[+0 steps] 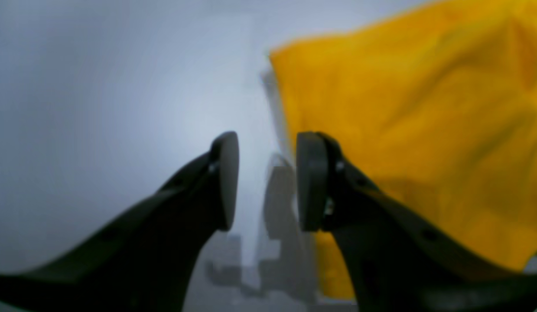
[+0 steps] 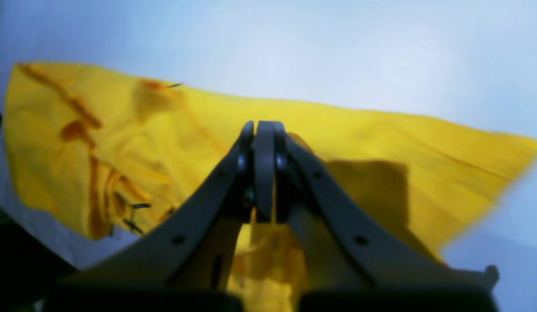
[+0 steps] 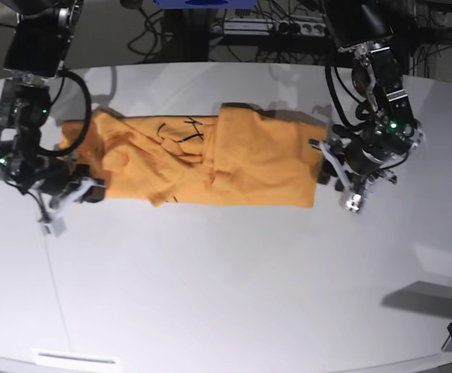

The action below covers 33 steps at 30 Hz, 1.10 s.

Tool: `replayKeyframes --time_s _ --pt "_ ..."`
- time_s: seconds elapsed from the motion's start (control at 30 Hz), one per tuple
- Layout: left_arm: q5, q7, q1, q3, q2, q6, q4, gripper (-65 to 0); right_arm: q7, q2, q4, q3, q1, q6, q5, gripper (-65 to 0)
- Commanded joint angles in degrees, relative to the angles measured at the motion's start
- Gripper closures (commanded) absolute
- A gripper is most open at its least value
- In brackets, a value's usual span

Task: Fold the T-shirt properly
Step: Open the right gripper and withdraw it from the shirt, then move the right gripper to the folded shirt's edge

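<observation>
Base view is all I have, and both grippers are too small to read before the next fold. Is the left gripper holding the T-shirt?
Observer: No. The left gripper is open with nothing between its pads, and the T-shirt lies just beside it.
Operator: And the right one?
Observer: The right gripper is shut; cloth shows below its pads.
Operator: Any marks on the cloth near it?
Observer: Thin dark squiggles sit among the folds to that gripper's left.
</observation>
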<state>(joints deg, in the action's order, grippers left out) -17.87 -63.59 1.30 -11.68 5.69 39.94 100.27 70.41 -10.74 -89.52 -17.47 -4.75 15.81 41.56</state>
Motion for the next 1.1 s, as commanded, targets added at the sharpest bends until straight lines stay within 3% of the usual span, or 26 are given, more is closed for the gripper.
replayKeyframes --time_s 0.0,0.13,0.37,0.5,0.6,0.8,1.07 --pt "-0.81 1.31 -0.64 0.56 0.33 0.06 0.70 -22.5 -0.65 -0.64 -1.17 -1.29 -0.83 0.32 0.94 -0.9" --pt "-0.81 1.31 -0.73 0.65 0.06 0.06 0.87 -22.5 -0.57 -0.64 -1.17 -4.02 -0.13 0.41 0.94 -3.8" --pt "-0.81 1.31 -0.82 0.65 0.33 0.06 0.52 -22.5 4.18 -0.29 -1.17 -14.04 -0.04 0.41 1.03 -26.7" --pt "-0.73 1.31 -0.29 0.12 0.42 0.06 0.52 -22.5 6.12 -0.11 -0.81 -20.81 1.02 0.41 2.61 -29.6" --pt "-0.46 1.31 -0.29 0.12 0.50 0.06 0.52 -22.5 6.12 -0.38 -0.55 -23.54 4.27 0.41 11.32 -33.7" --pt "-0.46 1.31 -0.29 0.47 0.50 0.06 0.79 -22.5 6.03 -0.47 6.31 -23.89 9.37 0.23 28.37 -34.2" --pt "-0.46 1.31 -0.20 0.12 0.59 0.06 0.79 -22.5 6.03 -1.35 11.32 -23.89 10.16 0.23 28.29 -34.2"
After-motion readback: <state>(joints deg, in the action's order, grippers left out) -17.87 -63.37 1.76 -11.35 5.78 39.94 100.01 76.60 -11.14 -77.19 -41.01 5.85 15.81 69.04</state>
